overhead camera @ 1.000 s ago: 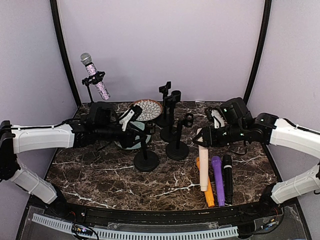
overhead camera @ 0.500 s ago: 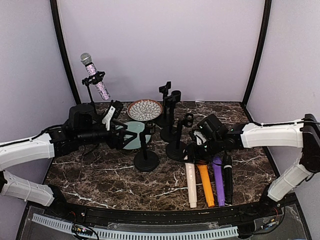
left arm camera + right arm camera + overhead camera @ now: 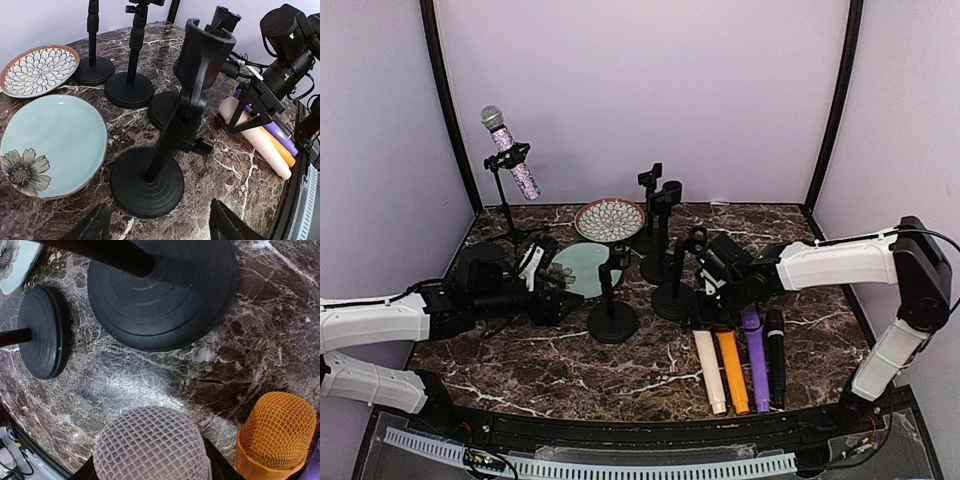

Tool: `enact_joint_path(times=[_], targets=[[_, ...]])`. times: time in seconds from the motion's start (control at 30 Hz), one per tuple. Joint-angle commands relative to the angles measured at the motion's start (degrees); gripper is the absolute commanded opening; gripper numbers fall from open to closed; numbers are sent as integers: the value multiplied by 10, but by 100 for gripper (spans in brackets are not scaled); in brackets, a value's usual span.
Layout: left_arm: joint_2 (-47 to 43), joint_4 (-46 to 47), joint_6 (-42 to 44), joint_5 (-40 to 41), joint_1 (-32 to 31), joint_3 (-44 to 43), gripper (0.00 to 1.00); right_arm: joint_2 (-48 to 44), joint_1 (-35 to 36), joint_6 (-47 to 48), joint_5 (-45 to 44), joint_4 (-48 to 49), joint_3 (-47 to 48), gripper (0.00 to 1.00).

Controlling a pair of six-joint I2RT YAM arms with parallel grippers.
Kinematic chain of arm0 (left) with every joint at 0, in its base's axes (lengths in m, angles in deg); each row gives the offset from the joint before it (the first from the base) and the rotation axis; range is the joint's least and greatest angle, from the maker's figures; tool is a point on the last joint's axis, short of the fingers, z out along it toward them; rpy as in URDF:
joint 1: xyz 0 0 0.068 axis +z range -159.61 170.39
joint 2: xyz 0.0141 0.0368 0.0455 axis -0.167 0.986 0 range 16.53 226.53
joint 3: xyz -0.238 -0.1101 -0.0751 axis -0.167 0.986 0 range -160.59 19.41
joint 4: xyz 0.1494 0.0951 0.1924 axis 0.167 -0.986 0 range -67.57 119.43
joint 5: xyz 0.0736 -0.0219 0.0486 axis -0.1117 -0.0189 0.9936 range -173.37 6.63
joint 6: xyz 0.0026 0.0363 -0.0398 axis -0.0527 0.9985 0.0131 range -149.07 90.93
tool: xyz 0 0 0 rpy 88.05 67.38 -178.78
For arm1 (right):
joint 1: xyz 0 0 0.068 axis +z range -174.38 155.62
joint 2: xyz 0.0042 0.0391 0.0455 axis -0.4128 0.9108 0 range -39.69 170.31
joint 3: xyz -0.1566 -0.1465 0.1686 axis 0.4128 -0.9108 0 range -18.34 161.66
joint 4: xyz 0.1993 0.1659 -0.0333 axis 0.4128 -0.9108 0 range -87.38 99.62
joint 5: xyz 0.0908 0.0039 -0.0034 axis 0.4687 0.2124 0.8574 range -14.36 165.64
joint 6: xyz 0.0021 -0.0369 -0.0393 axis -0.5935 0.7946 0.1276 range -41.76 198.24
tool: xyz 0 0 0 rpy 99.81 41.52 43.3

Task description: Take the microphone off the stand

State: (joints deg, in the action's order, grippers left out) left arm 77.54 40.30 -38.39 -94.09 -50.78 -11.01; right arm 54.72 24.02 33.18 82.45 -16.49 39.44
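Left claw: held wide open and empty, just before the black stand.
Right claw: closed around the head of the cream microphone.
Resting place: the cream microphone is laid flat on the table, beside the orange microphone.
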Motion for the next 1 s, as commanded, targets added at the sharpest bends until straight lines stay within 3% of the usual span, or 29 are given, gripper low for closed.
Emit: enact_joint_path(times=[0.0, 0.57, 0.97], targets=[[-3, 51, -18, -11, -4, 26, 70, 11, 4, 6, -39, -15, 19, 30], [-5, 59, -24, -2, -4, 25, 71, 18, 4, 14, -97, -39, 33, 53], [-12, 67, -25, -1, -4, 28, 71, -3, 4, 47, -82, -7, 24, 67]])
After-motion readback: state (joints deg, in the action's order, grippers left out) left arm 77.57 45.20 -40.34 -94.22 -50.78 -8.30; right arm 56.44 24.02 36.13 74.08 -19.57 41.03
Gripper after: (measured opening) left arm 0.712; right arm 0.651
